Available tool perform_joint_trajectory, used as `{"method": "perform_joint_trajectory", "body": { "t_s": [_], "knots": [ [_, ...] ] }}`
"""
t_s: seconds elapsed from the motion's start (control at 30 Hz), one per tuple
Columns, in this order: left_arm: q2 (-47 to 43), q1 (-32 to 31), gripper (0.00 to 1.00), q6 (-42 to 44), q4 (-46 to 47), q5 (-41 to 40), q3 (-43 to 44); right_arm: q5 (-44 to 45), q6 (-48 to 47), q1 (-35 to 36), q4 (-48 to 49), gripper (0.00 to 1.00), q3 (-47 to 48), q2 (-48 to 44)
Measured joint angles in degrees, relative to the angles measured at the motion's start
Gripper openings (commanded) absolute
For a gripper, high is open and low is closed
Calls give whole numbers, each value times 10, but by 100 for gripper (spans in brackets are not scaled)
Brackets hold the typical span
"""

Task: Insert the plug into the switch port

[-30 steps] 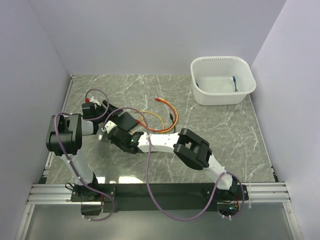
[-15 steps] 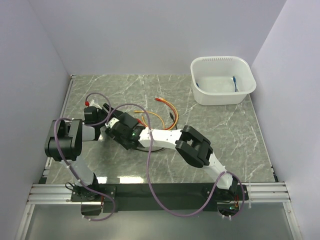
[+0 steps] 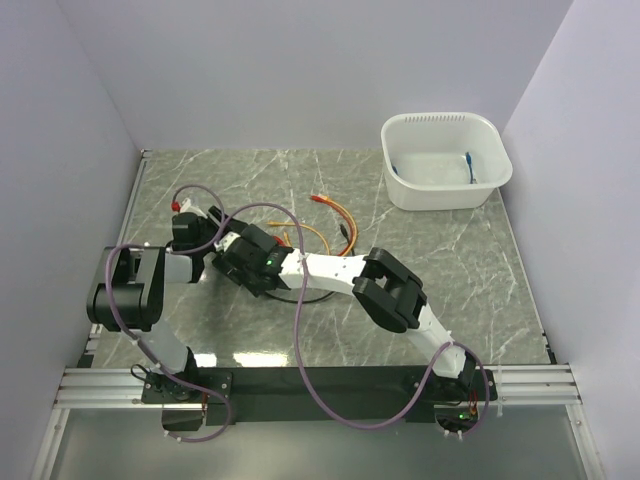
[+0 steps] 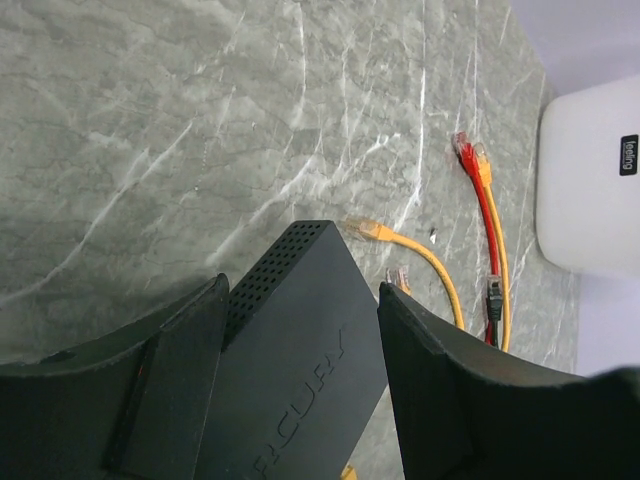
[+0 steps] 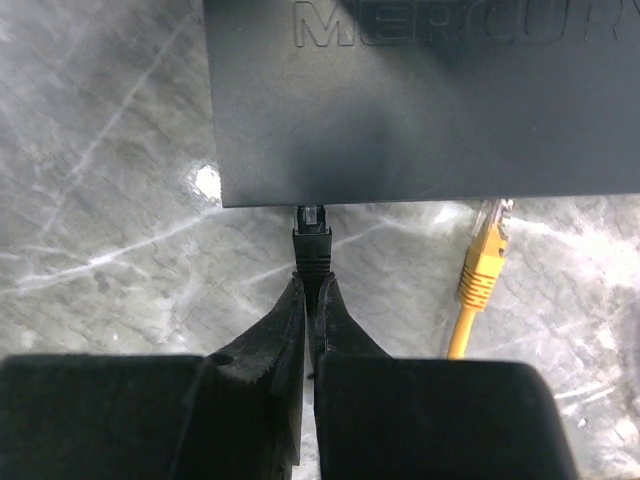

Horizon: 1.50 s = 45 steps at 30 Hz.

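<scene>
plug [image 5: 312, 248] tight in right pincer [image 5: 311, 292], at switch port [image 5: 312, 211] — box [image 4: 300, 360] snug in left pincer [image 4: 302, 292]

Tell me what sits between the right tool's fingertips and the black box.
Only the black plug: the right tool pinches its rear, and its clear tip meets the edge of the black box. The right wrist view shows it.

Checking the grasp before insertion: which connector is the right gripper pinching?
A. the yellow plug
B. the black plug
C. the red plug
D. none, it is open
B: in the right wrist view the right gripper is shut on the black plug, its tip at the edge of the black switch box, while the yellow plug lies loose beside.
</scene>
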Motion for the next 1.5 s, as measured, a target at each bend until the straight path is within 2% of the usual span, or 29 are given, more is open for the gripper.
{"method": "perform_joint_trajectory", "body": {
  "t_s": [0.13, 0.4, 0.47, 0.5, 0.67, 0.7, 0.87, 1.17, 1.37, 1.5],
  "knots": [
    [-4, -2, 66, 1, -44, 2, 25, -14, 0, -1, 23, 0, 0, 0],
    [-7, 27, 66, -5, -55, 35, 28, -33, 3, 2, 67, 1, 0, 0],
    [-12, 38, 66, -6, -59, 38, 23, -33, 3, 2, 71, 8, 0, 0],
    [-16, 42, 66, -6, -62, 39, 20, -33, 3, 2, 72, 14, 0, 0],
    [-28, 53, 66, -7, -79, 39, 17, -33, 5, 2, 75, 28, 0, 0],
    [-32, 54, 66, -6, -85, 37, 16, -31, 5, 2, 79, 33, 0, 0],
    [-51, 59, 65, -5, -132, 33, 7, -4, 6, -1, 125, 51, -36, -35],
    [-50, 64, 65, -14, -167, 26, 6, 50, 1, -2, 158, 56, -112, -178],
    [-50, 70, 65, -16, -203, 2, 32, 57, 23, -29, 162, 56, -139, -205],
    [-50, 74, 63, -16, -207, -20, 43, 56, 44, -64, 162, 56, -193, -210]
  ]
}}
